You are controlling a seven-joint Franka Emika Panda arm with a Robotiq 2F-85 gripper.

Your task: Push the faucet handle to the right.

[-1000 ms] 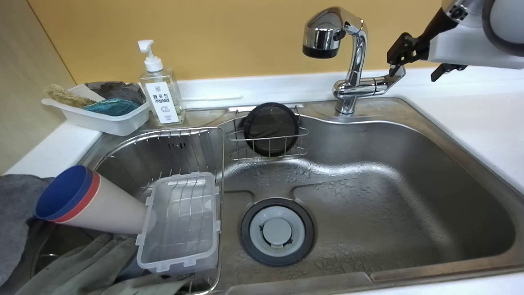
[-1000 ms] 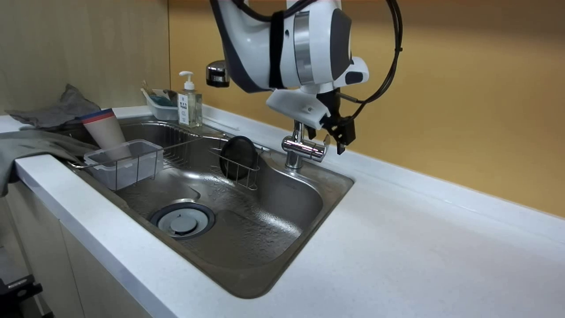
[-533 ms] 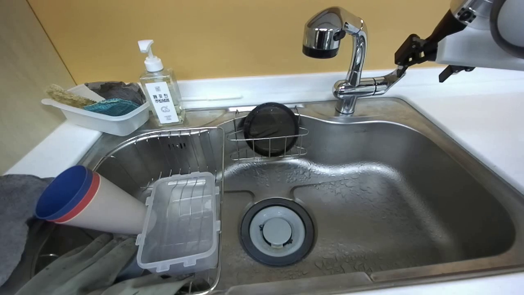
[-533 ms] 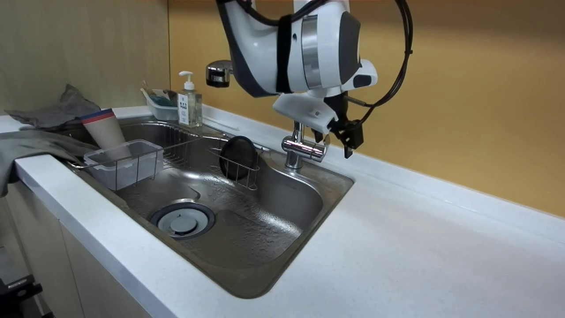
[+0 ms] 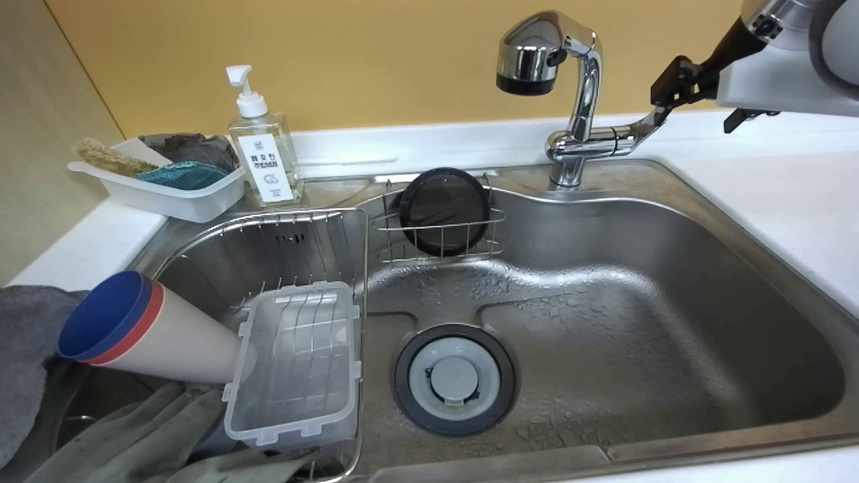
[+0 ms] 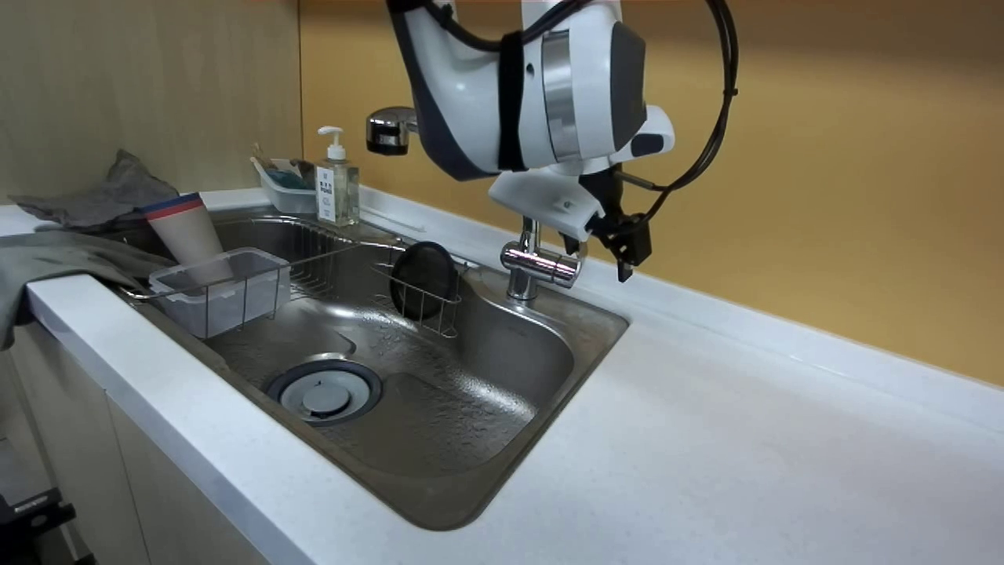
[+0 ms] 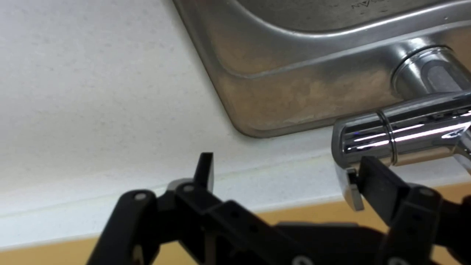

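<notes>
The chrome faucet (image 5: 585,100) stands behind the sink, its lever handle at the end of the side barrel. The handle (image 5: 649,126) also shows in the wrist view (image 7: 349,186), and partly behind a finger in an exterior view (image 6: 582,249). My gripper (image 5: 698,118) is open, with its fingers wide apart in the wrist view (image 7: 286,165). The handle is between the fingers, close against the inner side of the finger at right in the wrist view; the gap there is too small to judge contact. The other finger is well away from it.
The steel sink (image 5: 590,349) has a drain (image 5: 455,379), a wire rack with a clear plastic box (image 5: 295,362), stacked cups (image 5: 174,335) and a black round lid (image 5: 444,211). A soap bottle (image 5: 265,157) stands at the back. The wall (image 6: 823,196) is close behind the gripper.
My gripper has moved a little to the right in both exterior views, mostly in the earlier half second. It stays open. Any turn of the handle is too slight to tell.
</notes>
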